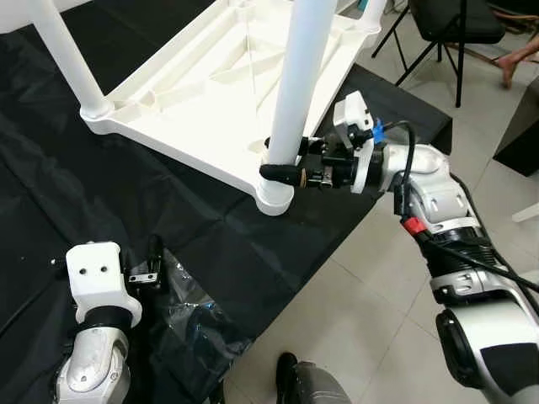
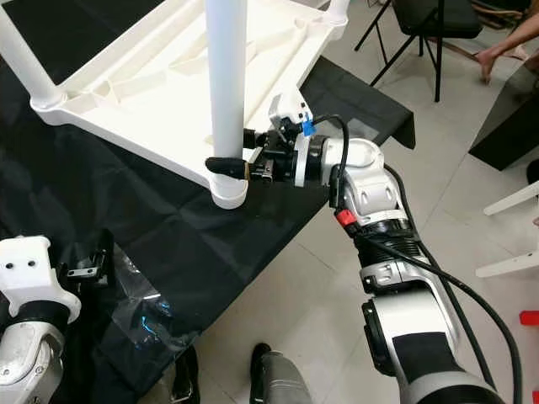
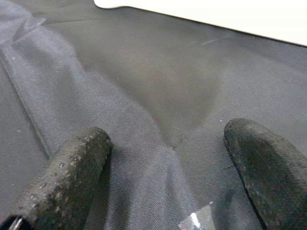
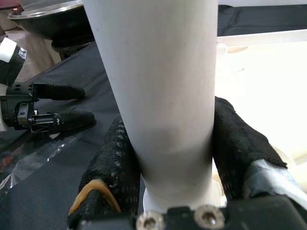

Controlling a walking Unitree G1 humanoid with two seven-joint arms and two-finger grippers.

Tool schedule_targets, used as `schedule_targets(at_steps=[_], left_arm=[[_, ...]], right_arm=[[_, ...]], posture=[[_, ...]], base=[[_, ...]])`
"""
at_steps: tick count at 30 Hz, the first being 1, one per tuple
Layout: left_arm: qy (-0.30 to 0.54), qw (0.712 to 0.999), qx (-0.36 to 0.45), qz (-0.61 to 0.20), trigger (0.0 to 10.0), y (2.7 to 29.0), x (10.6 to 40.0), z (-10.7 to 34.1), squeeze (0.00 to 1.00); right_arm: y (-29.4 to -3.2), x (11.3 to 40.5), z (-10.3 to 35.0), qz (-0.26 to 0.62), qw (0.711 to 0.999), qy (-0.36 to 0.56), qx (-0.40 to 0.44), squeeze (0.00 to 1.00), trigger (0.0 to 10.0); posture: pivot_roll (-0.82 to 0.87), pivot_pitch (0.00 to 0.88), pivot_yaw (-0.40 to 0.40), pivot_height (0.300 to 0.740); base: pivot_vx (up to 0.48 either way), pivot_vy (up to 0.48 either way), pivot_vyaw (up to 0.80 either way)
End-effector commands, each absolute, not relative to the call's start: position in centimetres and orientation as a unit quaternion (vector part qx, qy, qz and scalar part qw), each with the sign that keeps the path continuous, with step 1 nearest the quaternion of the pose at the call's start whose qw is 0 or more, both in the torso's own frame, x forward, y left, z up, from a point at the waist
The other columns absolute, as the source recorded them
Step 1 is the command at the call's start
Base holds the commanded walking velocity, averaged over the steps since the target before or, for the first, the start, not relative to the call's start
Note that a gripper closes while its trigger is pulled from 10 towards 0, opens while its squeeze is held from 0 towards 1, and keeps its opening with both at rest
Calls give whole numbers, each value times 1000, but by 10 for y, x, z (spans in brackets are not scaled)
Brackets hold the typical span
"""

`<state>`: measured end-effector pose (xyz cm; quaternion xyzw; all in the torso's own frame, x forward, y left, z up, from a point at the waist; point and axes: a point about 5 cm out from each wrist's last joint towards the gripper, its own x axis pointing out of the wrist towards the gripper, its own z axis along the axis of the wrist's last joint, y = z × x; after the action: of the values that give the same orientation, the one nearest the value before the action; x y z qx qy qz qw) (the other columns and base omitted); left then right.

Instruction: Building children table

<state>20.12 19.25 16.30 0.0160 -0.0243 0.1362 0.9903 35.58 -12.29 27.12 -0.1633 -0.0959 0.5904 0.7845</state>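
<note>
1. The right pincer is closed around the near table leg, low on the tube just above its socket, one black finger on each side, both touching the plastic.
2. That leg is a smooth white round tube, standing upright in the near corner socket of the upturned white table. It looks light, hollow and stiff. The glossy surface may slip under the pads, so a hold low down near the socket seems the firmest place for pressing or twisting it home.
3. The upturned table lies on a black cloth spread over a work table. Its underside shows moulded ribs and a raised rim; it is rigid plastic. A second leg stands in the corner to the robot's left.
4. The left pincer hovers open and empty just over the cloth, near the cloth's front edge, well apart from the table; its pads are rough and pimpled.
5. Crinkled clear plastic wrap lies on the cloth just beside it.
</note>
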Motion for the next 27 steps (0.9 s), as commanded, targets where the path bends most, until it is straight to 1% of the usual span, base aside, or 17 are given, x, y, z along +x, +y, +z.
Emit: schedule_targets(at_steps=[1, 6, 8, 9, 10, 11, 12, 13, 14, 15, 17, 18, 20, 21, 25, 26, 27], left_arm=[[-15, 990, 17, 142, 10000, 192, 197, 161, 0], [-16, 990, 13, 141, 10000, 189, 201, 160, 0], [-16, 990, 10, 142, 10000, 188, 203, 159, 0], [-15, 990, 9, 141, 10000, 188, 205, 158, 0], [-15, 990, 9, 141, 10000, 188, 205, 158, 0], [-15, 990, 8, 141, 10000, 187, 206, 157, 0], [-15, 990, 7, 141, 10000, 187, 209, 156, 0], [-15, 990, 6, 141, 10000, 186, 211, 155, 0], [-15, 990, 6, 141, 10000, 186, 211, 155, 0], [-15, 990, 5, 140, 10000, 185, 215, 154, 0], [-15, 990, 4, 138, 10000, 185, 222, 152, 0], [-15, 990, 4, 138, 10000, 185, 222, 152, 0], [-14, 990, -2, 139, 10000, 186, 227, 150, 0], [-14, 990, -2, 139, 10000, 186, 227, 150, 0], [-12, 990, -5, 140, 10000, 187, 235, 146, 0], [-13, 990, -5, 142, 10000, 187, 238, 145, 0], [-13, 990, -5, 142, 10000, 187, 238, 145, 0]], right_arm=[[-124, 356, 270, 584, 786, -104, -175, 0, 0], [-128, 358, 270, 540, 812, -120, -187, 0, 0], [-126, 358, 263, 492, 842, -125, -185, 0, 0], [-123, 358, 257, 433, 876, -132, -163, 0, 0], [-123, 358, 257, 433, 876, -132, -163, 0, 0], [-124, 359, 251, 330, 921, -145, -151, 0, 0], [-123, 349, 228, 211, 965, -124, -99, 0, 0], [-126, 340, 212, 121, 985, -101, -66, 0, 0], [-126, 340, 212, 121, 985, -101, -66, 0, 0], [-117, 329, 196, 96, 991, -77, -53, 0, 0], [-88, 322, 184, 115, 990, -66, -41, 0, 0], [-88, 322, 184, 115, 990, -66, -41, 0, 0], [-71, 325, 186, 130, 989, -70, -30, 0, 0], [-71, 325, 186, 130, 989, -70, -30, 0, 0], [-50, 335, 198, 154, 983, -92, -27, 0, 0], [-38, 333, 203, 175, 981, -88, -16, 0, 5569], [-38, 333, 203, 175, 981, -88, -16, 0, 5569]], posture=[[62, 326, -79, 740], [46, 302, -94, 740], [43, 289, -102, 740], [39, 277, -114, 740], [39, 277, -114, 740], [37, 271, -121, 740], [34, 248, -121, 740], [35, 248, -115, 740], [35, 248, -115, 740], [36, 235, -108, 740], [20, 212, -103, 740], [20, 212, -103, 740], [15, 197, -99, 740], [15, 197, -99, 740], [7, 159, -109, 740], [9, 150, -118, 740], [9, 150, -118, 740]], base=[[0, 0, 0], [0, 0, 0], [0, 0, 0], [0, 0, 0], [0, 0, 0], [0, 0, 0], [0, 0, 0], [0, 0, 0], [0, 0, 0], [0, 0, 0], [0, 0, 0], [0, 0, 0], [0, 0, 0], [0, 0, 0], [0, 0, 0], [0, 0, 0], [0, 0, 0]])
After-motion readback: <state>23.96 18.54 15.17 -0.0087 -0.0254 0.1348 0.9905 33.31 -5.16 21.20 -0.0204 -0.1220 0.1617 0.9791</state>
